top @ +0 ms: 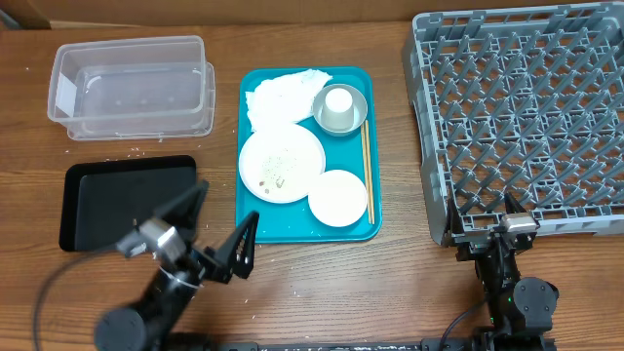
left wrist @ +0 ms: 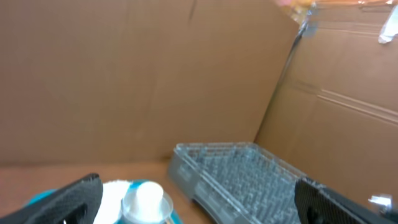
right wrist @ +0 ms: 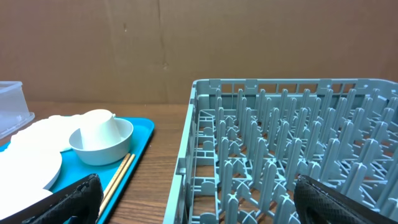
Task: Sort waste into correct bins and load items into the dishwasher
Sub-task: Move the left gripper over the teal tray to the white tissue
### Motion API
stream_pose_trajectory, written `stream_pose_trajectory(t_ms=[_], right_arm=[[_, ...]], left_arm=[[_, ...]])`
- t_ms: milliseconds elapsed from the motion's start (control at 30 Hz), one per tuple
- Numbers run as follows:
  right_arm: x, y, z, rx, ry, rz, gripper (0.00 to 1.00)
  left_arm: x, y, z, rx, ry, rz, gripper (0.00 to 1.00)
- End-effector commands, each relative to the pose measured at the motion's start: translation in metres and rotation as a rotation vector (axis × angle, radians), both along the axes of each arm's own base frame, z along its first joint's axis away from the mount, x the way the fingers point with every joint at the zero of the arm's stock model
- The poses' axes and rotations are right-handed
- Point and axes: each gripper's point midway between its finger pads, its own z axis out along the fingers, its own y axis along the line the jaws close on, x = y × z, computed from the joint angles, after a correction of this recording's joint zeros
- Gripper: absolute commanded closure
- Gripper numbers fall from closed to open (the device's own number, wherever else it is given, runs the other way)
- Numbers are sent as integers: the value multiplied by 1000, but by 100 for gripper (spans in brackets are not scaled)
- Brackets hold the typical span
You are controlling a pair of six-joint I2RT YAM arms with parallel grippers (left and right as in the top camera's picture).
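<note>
On the teal tray [top: 255, 219] lie a crumpled white napkin [top: 281, 93], a bowl [top: 357, 115] holding an upturned white cup [top: 338, 105], a large white plate [top: 281, 164] with rice grains, a smaller plate [top: 337, 197] and chopsticks [top: 367, 175]. The clear tub [top: 132, 86] and black tray [top: 127, 200] are to the left, and the grey dish rack [top: 526, 117] to the right. My left gripper [top: 216, 222] is open and empty between the black tray and the teal tray. My right gripper [top: 487, 226] is open and empty at the rack's front edge. No red wrapper shows.
Brown cardboard walls stand behind the table. Loose rice grains [top: 132, 153] lie on the wood between the tub and the black tray. The right wrist view shows the rack's near wall [right wrist: 205, 155] close ahead, with the chopsticks [right wrist: 118, 174] and bowl [right wrist: 102, 146] to its left.
</note>
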Motion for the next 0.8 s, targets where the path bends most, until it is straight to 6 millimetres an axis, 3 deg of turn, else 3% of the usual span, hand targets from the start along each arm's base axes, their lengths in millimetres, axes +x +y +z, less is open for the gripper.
stream_pose_trajectory(t_ms=[0, 100, 300, 400, 500, 567, 767], right_arm=[[0, -2, -1, 0, -6, -10, 0], [0, -2, -1, -1, -6, -10, 0], [0, -2, -1, 0, -6, -10, 0], [0, -2, -1, 0, -6, -10, 0], [0, -2, -1, 0, -6, -10, 0], [0, -2, -1, 0, -6, -10, 0], [0, -2, -1, 0, -6, -10, 0]], left_arm=[[13, -6, 44, 190, -30, -12, 0], [46, -12, 53, 243, 190, -63, 0], [92, -26, 67, 347, 543, -216, 0], [117, -32, 75, 290, 646, -253, 0], [142, -50, 80, 281, 625, -341, 0], [164, -47, 59, 338, 699, -256, 0], [212, -36, -41, 669, 980, 47, 0]])
